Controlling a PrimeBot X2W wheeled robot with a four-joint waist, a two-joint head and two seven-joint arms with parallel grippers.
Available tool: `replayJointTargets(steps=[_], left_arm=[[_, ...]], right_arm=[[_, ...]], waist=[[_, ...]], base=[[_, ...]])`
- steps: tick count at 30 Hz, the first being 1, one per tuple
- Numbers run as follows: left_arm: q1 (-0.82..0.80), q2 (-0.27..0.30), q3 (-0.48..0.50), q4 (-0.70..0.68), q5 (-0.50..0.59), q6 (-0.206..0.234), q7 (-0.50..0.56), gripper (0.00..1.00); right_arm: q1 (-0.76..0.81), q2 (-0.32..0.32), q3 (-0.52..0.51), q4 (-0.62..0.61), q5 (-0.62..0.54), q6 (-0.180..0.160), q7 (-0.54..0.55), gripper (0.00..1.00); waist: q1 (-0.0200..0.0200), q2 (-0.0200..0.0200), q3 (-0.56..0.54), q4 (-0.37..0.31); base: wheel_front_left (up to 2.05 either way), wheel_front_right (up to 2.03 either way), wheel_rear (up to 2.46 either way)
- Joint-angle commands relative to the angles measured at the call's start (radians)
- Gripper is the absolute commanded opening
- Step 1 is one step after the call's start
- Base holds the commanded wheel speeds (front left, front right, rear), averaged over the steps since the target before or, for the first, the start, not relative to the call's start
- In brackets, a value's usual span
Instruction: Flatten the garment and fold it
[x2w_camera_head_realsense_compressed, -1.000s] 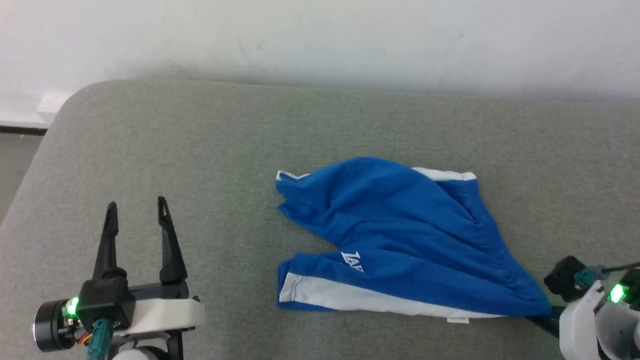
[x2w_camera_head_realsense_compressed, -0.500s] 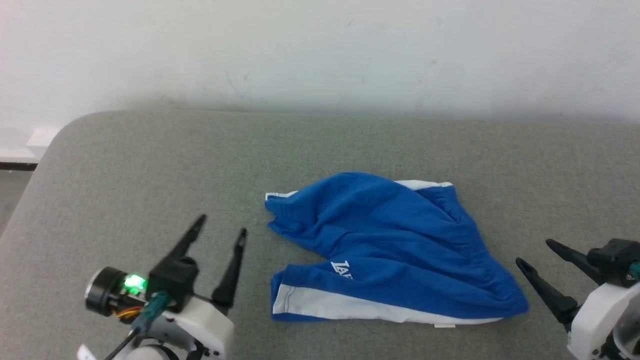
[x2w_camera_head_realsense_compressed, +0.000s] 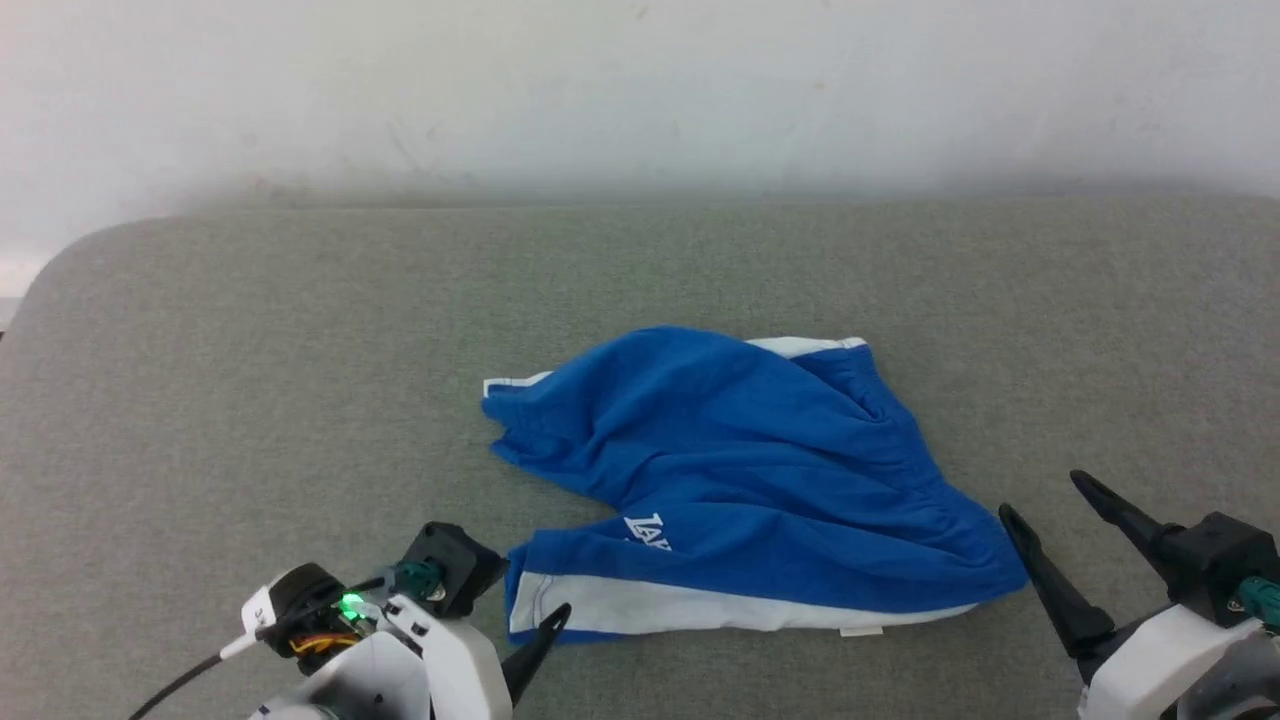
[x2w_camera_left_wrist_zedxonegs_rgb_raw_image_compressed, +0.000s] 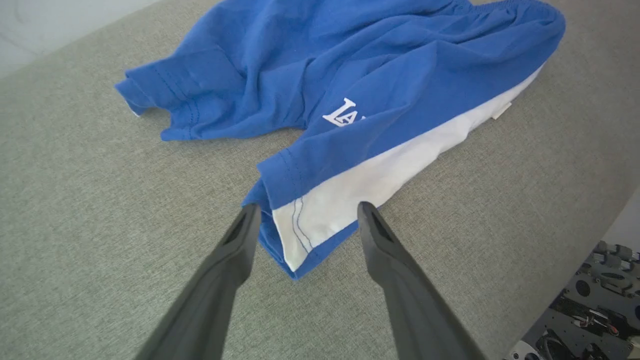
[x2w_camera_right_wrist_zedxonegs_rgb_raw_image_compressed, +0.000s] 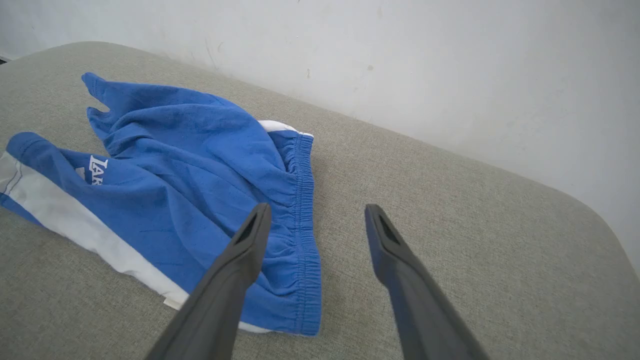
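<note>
The blue shorts (x2w_camera_head_realsense_compressed: 740, 470) are lying rumpled in the middle of the grey padded surface (x2w_camera_head_realsense_compressed: 300, 350). Their long axis is running left to right, with the leg hems pointing left and the elastic waistband (x2w_camera_right_wrist_zedxonegs_rgb_raw_image_compressed: 301, 190) facing right. The left gripper (x2w_camera_left_wrist_zedxonegs_rgb_raw_image_compressed: 306, 207), fingers spread apart, is straddling the near-left hem corner (x2w_camera_left_wrist_zedxonegs_rgb_raw_image_compressed: 292, 245). The right gripper (x2w_camera_head_realsense_compressed: 1042, 495), likewise spread and holding nothing, is hovering just beside the waistband's near end. Each arm is sitting nearest its own end.

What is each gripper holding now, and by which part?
Nothing is held. The left gripper stands open around a hem corner of the garment; the right gripper is open near its waistband.
</note>
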Motion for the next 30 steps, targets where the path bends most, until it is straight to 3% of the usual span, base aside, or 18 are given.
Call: replayJointTargets(steps=[1, 8, 11, 12, 13, 19, 26, 30], left_arm=[[-0.025, 0.017, -0.013, -0.006, -0.020, -0.006, 0.013, 1.00], [-0.077, 0.074, -0.092, 0.065, -0.073, -0.007, 0.052, 1.00], [-0.098, 0.070, -0.127, 0.108, -0.088, -0.007, 0.040, 0.98], [-0.107, 0.071, -0.135, 0.119, -0.085, -0.007, 0.029, 0.15], [-0.113, 0.070, -0.139, 0.131, -0.083, -0.007, 0.018, 0.00], [-0.112, 0.066, -0.148, 0.170, -0.079, 0.001, -0.053, 0.00], [-0.074, 0.067, -0.157, 0.123, -0.062, 0.024, -0.096, 0.00], [-0.072, 0.055, -0.173, 0.108, -0.057, 0.025, -0.101, 0.00]], right_arm=[[0.010, 0.012, -0.011, -0.010, -0.014, -0.002, 0.002, 1.00], [-0.013, 0.036, -0.007, -0.011, -0.031, -0.002, 0.003, 1.00], [-0.025, 0.038, -0.011, 0.003, -0.032, -0.002, -0.002, 1.00], [-0.028, 0.037, -0.012, 0.007, -0.032, -0.002, -0.004, 1.00], [-0.032, 0.034, -0.013, 0.011, -0.031, -0.002, -0.005, 1.00], [-0.062, -0.025, -0.001, 0.017, -0.029, -0.002, 0.023, 1.00], [-0.138, -0.268, 0.199, 0.003, 0.132, -0.002, 0.284, 1.00], [-0.227, -0.336, 0.312, 0.012, 0.219, -0.002, 0.394, 1.00]], waist=[[0.0000, -0.0001, 0.023, -0.024], [0.0000, -0.0001, 0.064, -0.063], [0.0000, -0.0001, 0.073, -0.069], [0.0000, -0.0001, 0.074, -0.069], [0.0000, -0.0001, 0.076, -0.070], [0.0000, -0.0001, 0.062, -0.056], [0.0000, -0.0001, 0.047, -0.026], [0.0000, -0.0001, 0.056, -0.006]], base=[[0.00, 0.00, 0.00], [0.00, 0.00, 0.00], [0.00, 0.00, 0.00], [0.00, 0.00, 0.00], [0.00, 0.00, 0.00], [0.00, 0.00, 0.00], [0.00, 0.00, 0.00], [0.00, 0.00, 0.00]])
